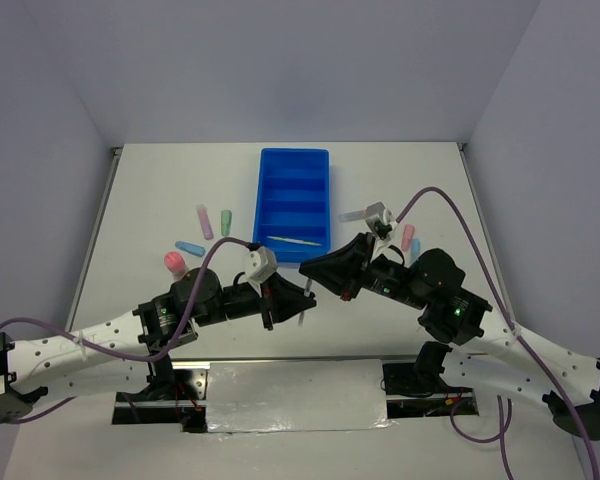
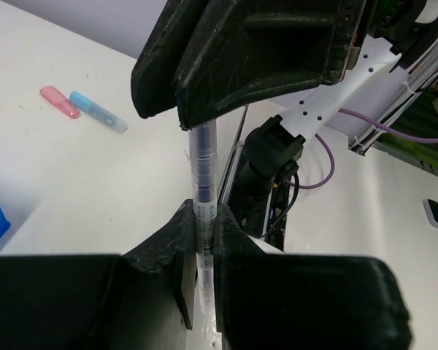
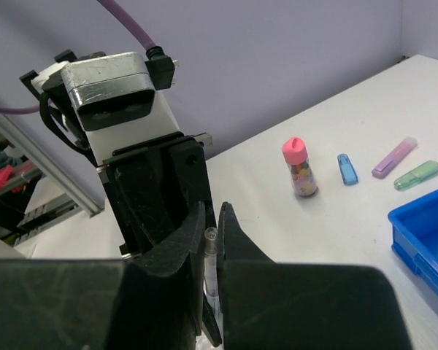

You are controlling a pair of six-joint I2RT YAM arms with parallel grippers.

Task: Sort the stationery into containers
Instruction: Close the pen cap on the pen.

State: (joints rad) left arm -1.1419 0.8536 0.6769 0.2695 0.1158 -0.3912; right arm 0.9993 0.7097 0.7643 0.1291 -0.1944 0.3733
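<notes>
Left gripper [image 2: 204, 244] clamped on pen [image 2: 203, 164]; right gripper [image 3: 212, 222] closed tight on its other end, mid-air just short of tray [image 1: 263, 205]. Looks like handover. Next: right lets go, left keeps pen.

**Overhead view of the worktable.** A blue four-compartment tray [image 1: 261, 200] lies lengthwise at mid-table, and a thin pale stick [image 1: 292, 241] lies in its nearest compartment. Left of the tray, a pink marker [image 1: 206, 222] and a green marker [image 1: 226, 219] lie side by side. A blue marker [image 1: 189, 247] and a pink-capped bottle [image 1: 175, 264] sit nearer the arms. Right of the tray, a pink piece [image 1: 408, 237] and a blue piece [image 1: 414, 250] are partly hidden by the right arm [image 1: 500, 345]. The left gripper [image 1: 298, 300] and the right gripper [image 1: 315, 268] meet tip to tip just before the tray's near end. A thin pale stick [image 1: 301, 318] projects from the left gripper.
</notes>
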